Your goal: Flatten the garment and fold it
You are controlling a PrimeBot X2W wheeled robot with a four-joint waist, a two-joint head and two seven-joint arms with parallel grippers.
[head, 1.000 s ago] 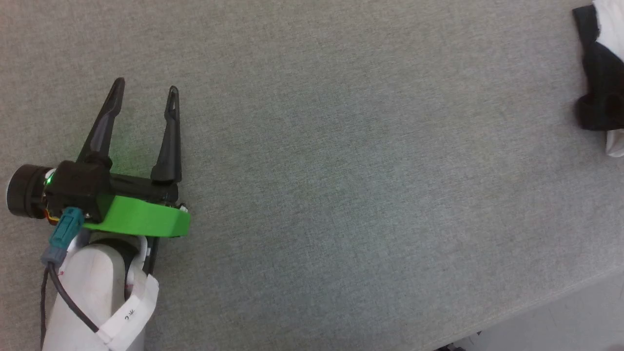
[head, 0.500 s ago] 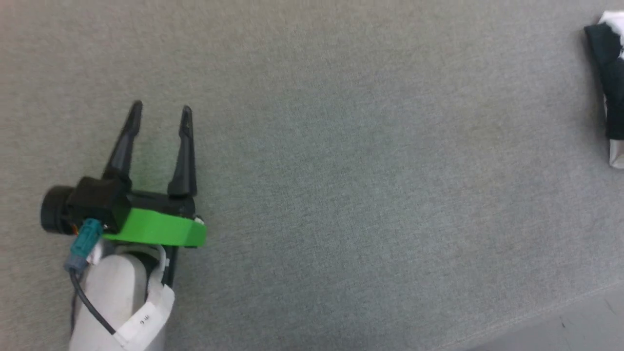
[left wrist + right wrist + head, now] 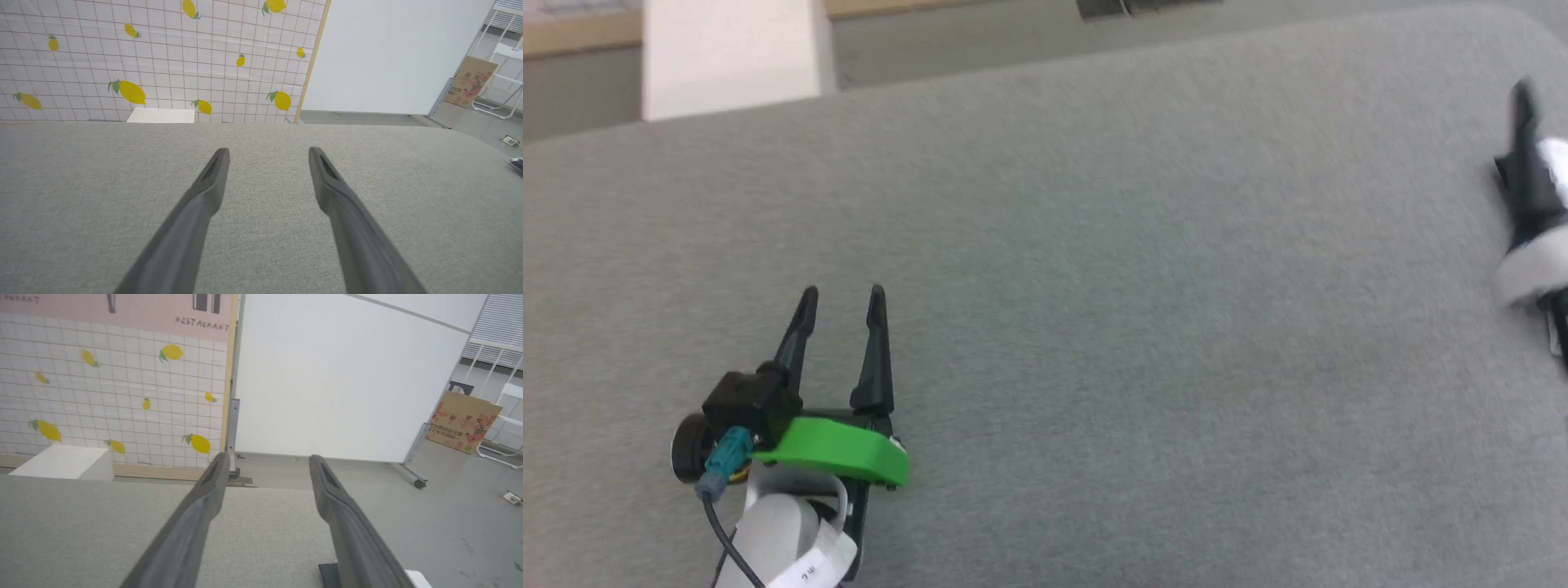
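My left gripper [image 3: 841,296] rests low over the grey table at the lower left, open and empty. In the left wrist view, the left gripper [image 3: 267,152] has bare cloth surface between its fingers. A blurred dark finger [image 3: 1521,106] and a pale wrist of my right arm show at the right edge. In its own view my right gripper [image 3: 265,458] is open, raised and pointing past the table's far edge, with nothing between the fingers. Below it, at the bottom edge, peeks a white corner of the garment [image 3: 416,579] beside a dark bit; the rest is hidden.
The grey fabric table [image 3: 1143,327] stretches wide between the two arms, with its far edge near the top. Beyond that edge stand a white box [image 3: 731,57], a lemon-print tiled wall [image 3: 122,61], a white panel [image 3: 347,384] and a cardboard box [image 3: 461,420].
The head camera has tilted up, bringing the table's far edge into view. The black and white garment at the right edge is now partly covered, and the blurred right arm shows there.
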